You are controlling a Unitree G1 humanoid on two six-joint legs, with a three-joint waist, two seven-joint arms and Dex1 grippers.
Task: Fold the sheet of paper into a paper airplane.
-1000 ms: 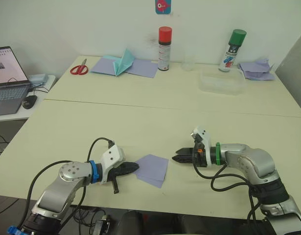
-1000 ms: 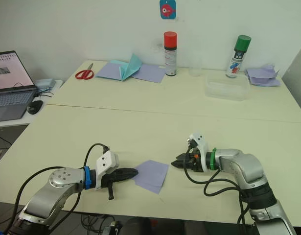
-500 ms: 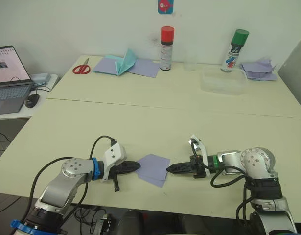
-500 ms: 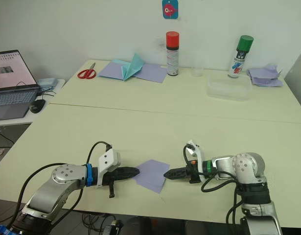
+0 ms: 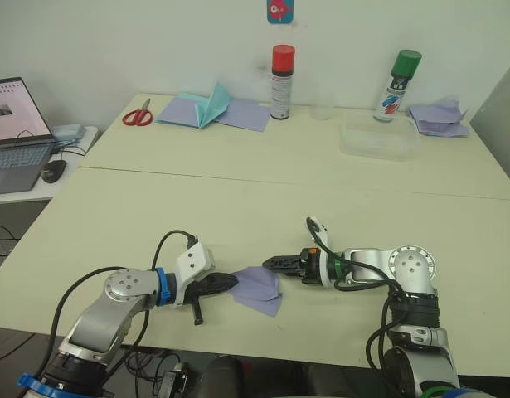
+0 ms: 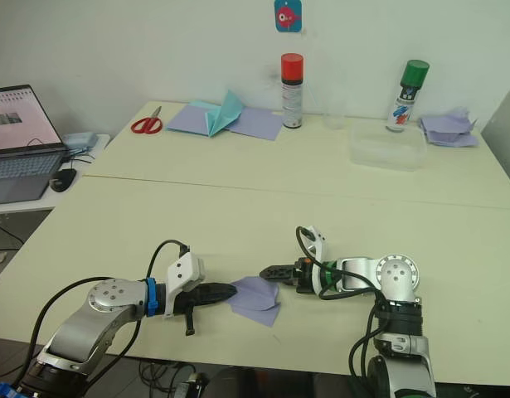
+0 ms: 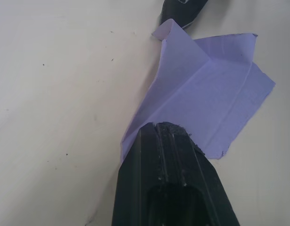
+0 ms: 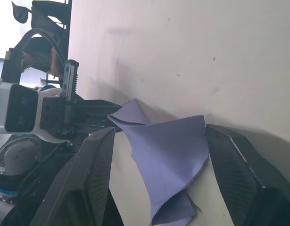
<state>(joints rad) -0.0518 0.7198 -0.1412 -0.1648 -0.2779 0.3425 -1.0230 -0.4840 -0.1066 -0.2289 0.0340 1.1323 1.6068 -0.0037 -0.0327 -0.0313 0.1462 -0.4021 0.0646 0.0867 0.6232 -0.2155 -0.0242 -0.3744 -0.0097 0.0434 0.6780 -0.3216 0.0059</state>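
Paper sits near the front edge of the table (image 5: 114,215) in my head views: the sheet of paper (image 5: 258,288), pale lavender, lies between my two grippers, well apart from the scissors (image 5: 136,116), the two spray cans (image 5: 279,71) and the teal paper shape (image 5: 211,104) at the far side. My left gripper (image 5: 225,283) lies low with its tip on the sheet's near-left edge, pinning it to the table. My right gripper (image 5: 271,263) reaches in from the other side at the sheet's far corner, which stands up off the table. Through my left wrist camera, my two black fingers (image 7: 170,155) are pressed together, closed with nothing between them, resting on top of the paper (image 7: 206,101); a diagonal crease runs across it and the far corner curls upward. Through my right wrist camera, my jaws are spread wide, one finger (image 8: 90,165) on each side of the raised corner of the sheet (image 8: 170,150), not yet clamped on it. I judge the work to be early: there are creases, a folded flap and one lifted corner, but no pointed nose, no wings. Nearly all the folding is still to do.
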